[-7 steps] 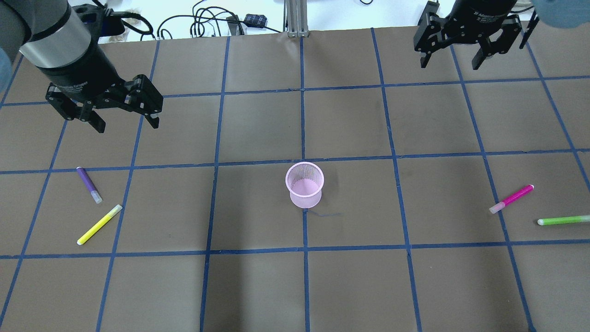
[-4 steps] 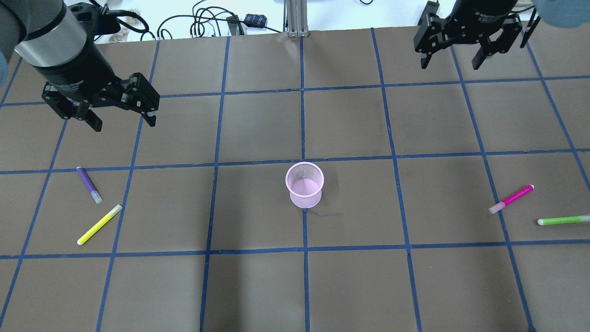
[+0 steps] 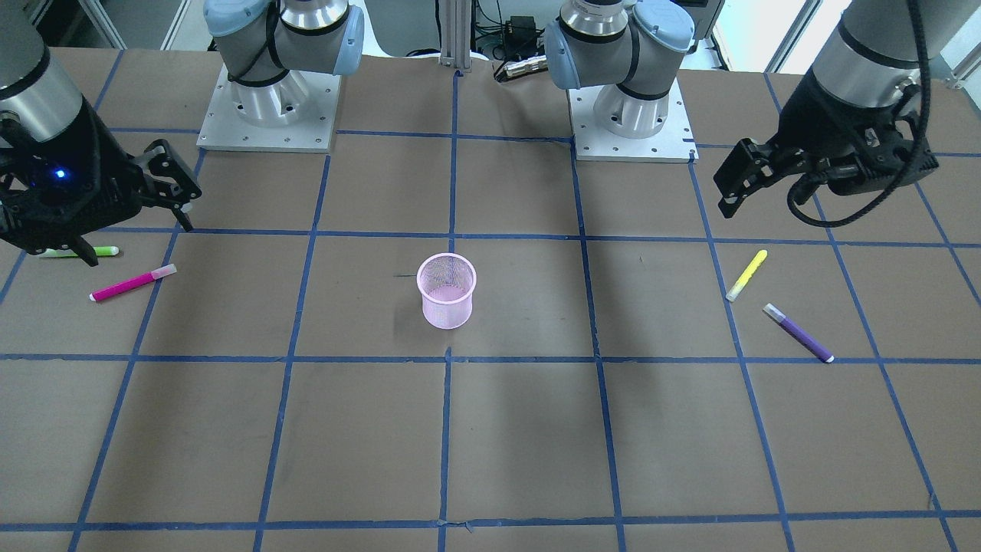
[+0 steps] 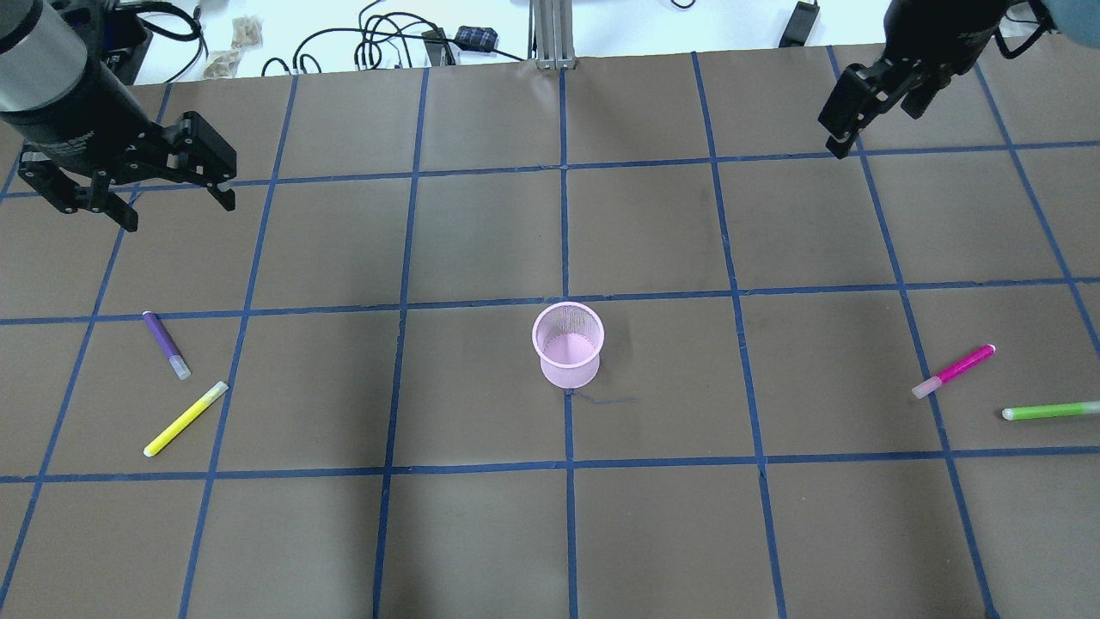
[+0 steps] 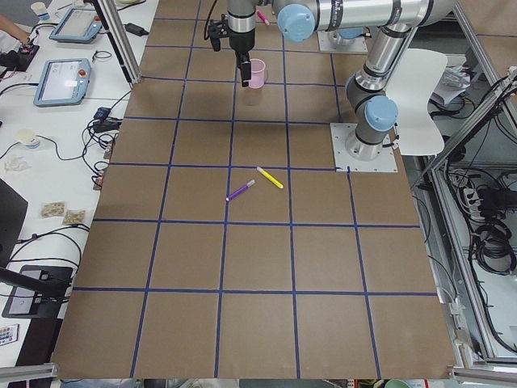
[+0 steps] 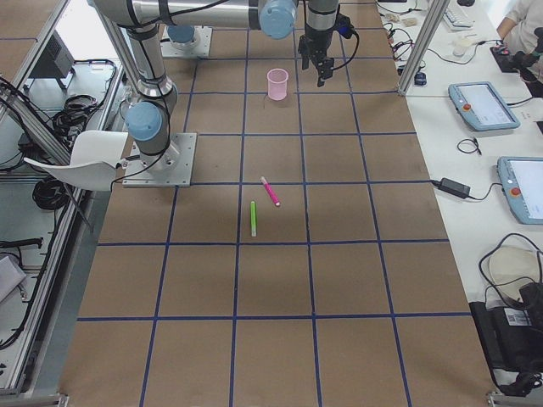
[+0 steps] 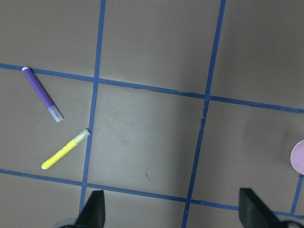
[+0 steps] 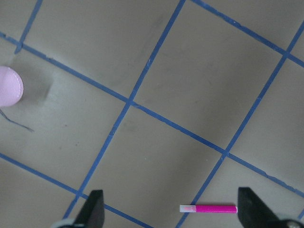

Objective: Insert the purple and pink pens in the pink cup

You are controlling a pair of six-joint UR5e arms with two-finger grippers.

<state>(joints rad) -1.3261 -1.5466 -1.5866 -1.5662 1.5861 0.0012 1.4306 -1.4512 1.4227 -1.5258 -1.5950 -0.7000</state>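
Note:
The pink mesh cup (image 4: 567,348) stands upright at the table's middle and also shows in the front view (image 3: 446,291). The purple pen (image 4: 166,345) lies flat on the left, also in the left wrist view (image 7: 42,94). The pink pen (image 4: 954,370) lies flat on the right, also in the right wrist view (image 8: 208,208). My left gripper (image 4: 179,215) is open and empty, raised well behind the purple pen. My right gripper (image 4: 876,129) is open and empty, raised at the far right, well behind the pink pen and partly out of view.
A yellow pen (image 4: 186,419) lies just in front of the purple pen. A green pen (image 4: 1050,411) lies near the pink pen at the right edge. Cables and an aluminium post (image 4: 550,34) sit beyond the far table edge.
My left gripper has moved left and farther back, still open. My right gripper has turned and shifted toward the far right, partly leaving the overhead view. Pens and cup have not moved.

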